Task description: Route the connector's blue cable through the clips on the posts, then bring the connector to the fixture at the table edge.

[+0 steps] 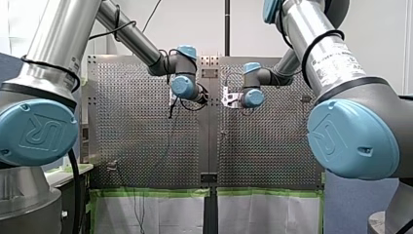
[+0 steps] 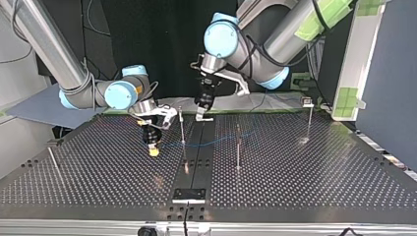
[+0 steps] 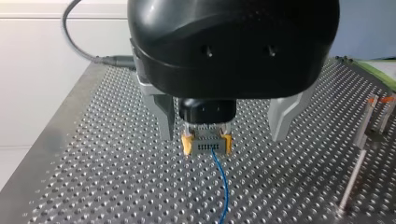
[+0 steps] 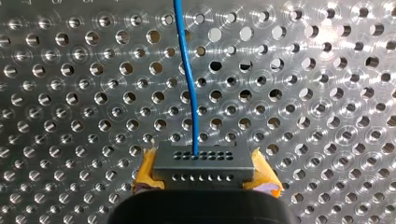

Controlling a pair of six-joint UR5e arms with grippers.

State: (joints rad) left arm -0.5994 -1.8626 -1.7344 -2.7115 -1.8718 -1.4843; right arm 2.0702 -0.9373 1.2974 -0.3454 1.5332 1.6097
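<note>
In the right wrist view the small grey connector [image 4: 204,163] sits between the yellow pads [image 4: 147,170] of my right gripper [image 4: 204,171], which is shut on it. Its blue cable [image 4: 189,70] runs ahead over the perforated plate. In the top view my right gripper [image 2: 154,149] holds the connector low over the table at the view's left of a thin post [image 2: 181,125], and the cable [image 2: 216,141] trails past that post. My left gripper [image 3: 223,137] is open, its metal fingers [image 3: 161,116] wide apart, and it faces the held connector [image 3: 208,146]. It hangs behind the posts [image 2: 203,116].
More thin posts stand on the table [image 2: 238,147] [image 2: 310,120] [image 2: 51,157]. Posts with orange-tipped clips [image 3: 371,121] show beside my left gripper. A dark fixture [image 2: 189,195] sits at the table's near edge in the top view, at the end of the central seam.
</note>
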